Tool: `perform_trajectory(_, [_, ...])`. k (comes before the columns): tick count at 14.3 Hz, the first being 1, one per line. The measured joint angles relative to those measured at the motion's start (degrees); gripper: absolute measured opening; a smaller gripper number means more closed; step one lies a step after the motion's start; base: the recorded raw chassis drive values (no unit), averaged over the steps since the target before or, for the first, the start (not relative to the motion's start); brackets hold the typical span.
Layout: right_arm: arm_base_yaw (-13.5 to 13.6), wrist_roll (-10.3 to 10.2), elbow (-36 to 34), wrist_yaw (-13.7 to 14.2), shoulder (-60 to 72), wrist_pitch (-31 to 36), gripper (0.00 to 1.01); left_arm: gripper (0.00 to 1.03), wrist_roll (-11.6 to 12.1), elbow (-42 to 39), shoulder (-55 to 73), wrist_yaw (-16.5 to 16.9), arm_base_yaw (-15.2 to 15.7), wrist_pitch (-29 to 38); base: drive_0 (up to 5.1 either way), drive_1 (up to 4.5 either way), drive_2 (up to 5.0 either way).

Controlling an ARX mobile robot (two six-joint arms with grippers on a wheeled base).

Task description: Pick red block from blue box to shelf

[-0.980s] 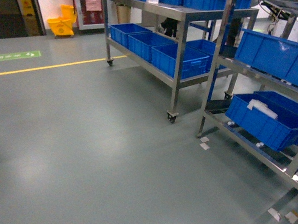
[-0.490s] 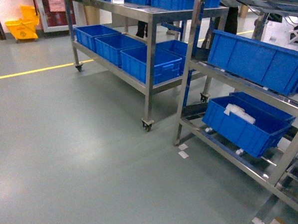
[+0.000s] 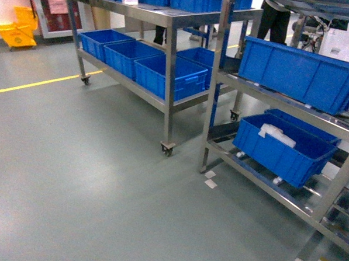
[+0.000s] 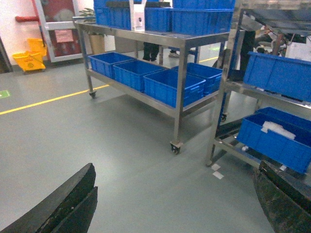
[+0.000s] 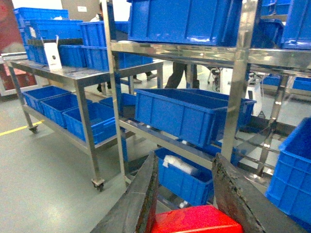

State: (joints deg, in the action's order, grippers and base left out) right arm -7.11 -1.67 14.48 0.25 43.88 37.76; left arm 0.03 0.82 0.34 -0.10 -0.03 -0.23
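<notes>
Ahead, you have a broad stretch of grey floor (image 3: 90, 179) on your left, crossed by a yellow line (image 3: 42, 81). On your right the shelf (image 3: 263, 106) edges in, its near upright standing beside a wheeled steel cart (image 3: 165, 77) loaded with dark blue crates (image 3: 166, 74); only a narrow gap separates the two. Your left gripper (image 4: 170, 204) has its jaws spread wide with nothing between them, just floor below. Your right gripper (image 5: 187, 194) holds the red block (image 5: 194, 221) between its fingers, low in the wrist view, facing the shelf's middle tier. You can see blue boxes from every view.
</notes>
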Motion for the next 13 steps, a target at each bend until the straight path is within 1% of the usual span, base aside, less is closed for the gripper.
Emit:
perform_trajectory(3, [-0.02, 0.00, 0.00, 0.02, 0.00, 0.02, 0.28, 0.98, 0.00, 0.00, 0.00, 0.04, 0.00, -0.02, -1.0, 3.07, -5.1])
perform_trajectory(13, [0.00, 0.00, 0.00, 0.02, -0.11, 0.02, 0.28, 0.98, 0.00, 0.00, 0.00, 0.04, -0.02, 0.00, -1.8, -1.84, -1.8])
